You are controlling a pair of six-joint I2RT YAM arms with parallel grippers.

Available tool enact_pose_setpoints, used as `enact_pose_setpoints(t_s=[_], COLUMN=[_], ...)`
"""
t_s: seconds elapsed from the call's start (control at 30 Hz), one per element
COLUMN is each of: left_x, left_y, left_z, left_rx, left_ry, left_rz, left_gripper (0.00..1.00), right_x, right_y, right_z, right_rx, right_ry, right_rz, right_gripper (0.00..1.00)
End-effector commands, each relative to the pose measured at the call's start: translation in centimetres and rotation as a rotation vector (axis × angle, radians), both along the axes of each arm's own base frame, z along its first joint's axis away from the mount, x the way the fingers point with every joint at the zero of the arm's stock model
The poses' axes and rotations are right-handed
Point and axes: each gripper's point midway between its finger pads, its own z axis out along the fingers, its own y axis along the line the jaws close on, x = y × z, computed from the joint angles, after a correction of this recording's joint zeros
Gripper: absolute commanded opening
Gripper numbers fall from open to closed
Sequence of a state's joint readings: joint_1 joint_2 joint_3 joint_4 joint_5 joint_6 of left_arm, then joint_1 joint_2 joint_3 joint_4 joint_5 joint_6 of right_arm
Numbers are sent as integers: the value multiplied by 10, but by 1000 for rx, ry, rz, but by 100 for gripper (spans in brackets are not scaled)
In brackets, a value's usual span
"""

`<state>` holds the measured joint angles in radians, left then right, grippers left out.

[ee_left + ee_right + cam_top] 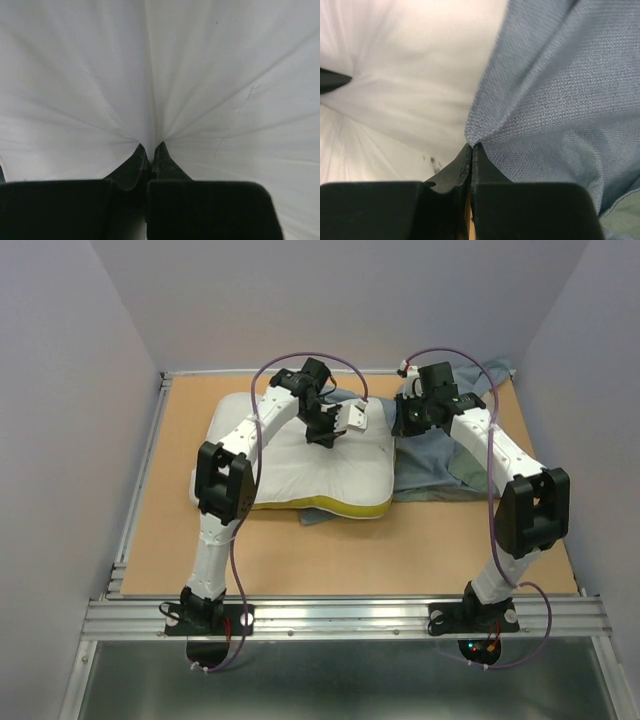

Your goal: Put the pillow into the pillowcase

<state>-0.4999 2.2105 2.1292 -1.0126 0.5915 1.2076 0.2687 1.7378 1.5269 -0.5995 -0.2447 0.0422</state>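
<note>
The white pillow [335, 475] lies in the middle of the table, its yellow band [345, 508] along the near edge. My left gripper [326, 438] grips the pillow's far right part. In the left wrist view this gripper [150, 146] is shut on a pinch of the pillow's white cover [210, 75], with creases fanning out from the tips. The grey-blue pillowcase [435, 460] lies crumpled just right of the pillow. My right gripper [402, 425] sits at its left edge. Close up, the right gripper [471, 146] is shut on a corner of the pillowcase [555, 90], with the pillow [410, 75] beside it.
The brown tabletop [175, 450] has a metal rail along its left and near sides. Grey walls stand close on three sides. A green patch [470, 468] of the pillowcase shows near the right arm. The pillowcase reaches the back right corner [500, 370].
</note>
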Motion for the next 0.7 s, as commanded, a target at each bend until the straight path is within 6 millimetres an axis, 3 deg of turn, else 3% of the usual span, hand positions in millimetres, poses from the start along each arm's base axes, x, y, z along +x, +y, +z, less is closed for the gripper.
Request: enact_pose_setpoints(t_s=[0.0, 0.17, 0.3, 0.47, 0.5, 0.53, 0.57, 0.6, 0.63, 0.67], left_x=[-38, -43, -25, 42, 71, 77, 98, 105, 112, 118], left_y=[-26, -35, -43, -51, -50, -49, -49, -49, -50, -53], left_z=[39, 39, 35, 87, 105, 101, 111, 103, 98, 81], left_rx=[-23, -12, -49, -285, -364, -397, -447, -446, -444, -426], left_ry=[-37, -65, -77, -155, -228, -188, -250, -250, -256, -237], left_rz=[-141, -188, -160, 48, 112, 189, 232, 269, 299, 329], left_gripper=[0, 0, 0, 0, 0, 0, 0, 0, 0, 0], right_x=[-5, 0, -1, -14, -15, -15, -13, -11, -8, -4], right_y=[11, 14, 16, 13, 12, 12, 13, 13, 13, 9], right_z=[9, 23, 28, 14, 13, 11, 13, 13, 12, 12], right_rx=[46, 71, 79, 69, 67, 65, 69, 69, 68, 49], right_ry=[-12, -38, -48, -13, -10, -6, -7, -8, -7, -10], right_rz=[57, 59, 65, 74, 73, 72, 68, 61, 54, 27], right_gripper=[1, 1, 0, 0, 1, 0, 1, 1, 7, 15])
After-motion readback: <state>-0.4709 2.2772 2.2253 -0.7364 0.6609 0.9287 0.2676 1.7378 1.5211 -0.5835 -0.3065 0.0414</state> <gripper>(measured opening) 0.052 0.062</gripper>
